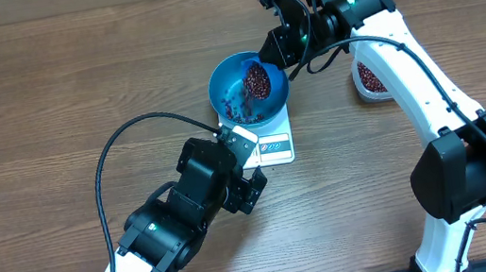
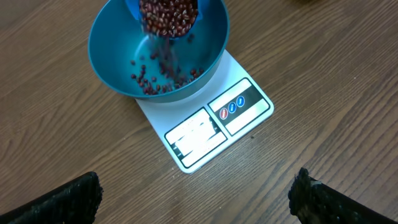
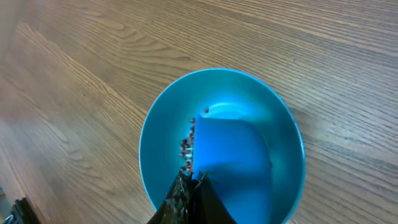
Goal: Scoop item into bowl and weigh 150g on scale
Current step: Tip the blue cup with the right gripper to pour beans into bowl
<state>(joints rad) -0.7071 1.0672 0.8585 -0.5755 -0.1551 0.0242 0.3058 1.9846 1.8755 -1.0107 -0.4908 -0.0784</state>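
The blue bowl [image 1: 223,89] stands on the white scale [image 1: 275,143]. My right gripper [image 1: 284,42] is shut on a small blue scoop [image 1: 257,80] and holds it tilted over the bowl. Red-brown beans [image 2: 163,14] fill the scoop and spill from it; a thin scatter of beans [image 2: 163,84] lies on the bowl's bottom [image 2: 115,53]. In the right wrist view the scoop's back [image 3: 231,155] hides most of the bowl's inside [image 3: 163,134], and a few beans [image 3: 186,147] show at its edge by my right gripper [image 3: 190,185]. My left gripper [image 2: 196,200] is open and empty just in front of the scale [image 2: 214,127].
A clear tub [image 1: 369,78] holding more beans sits at the right, partly hidden under the right arm. The left arm's black cable [image 1: 120,144] loops over the wooden table. The scale's display and buttons [image 2: 231,107] face my left gripper.
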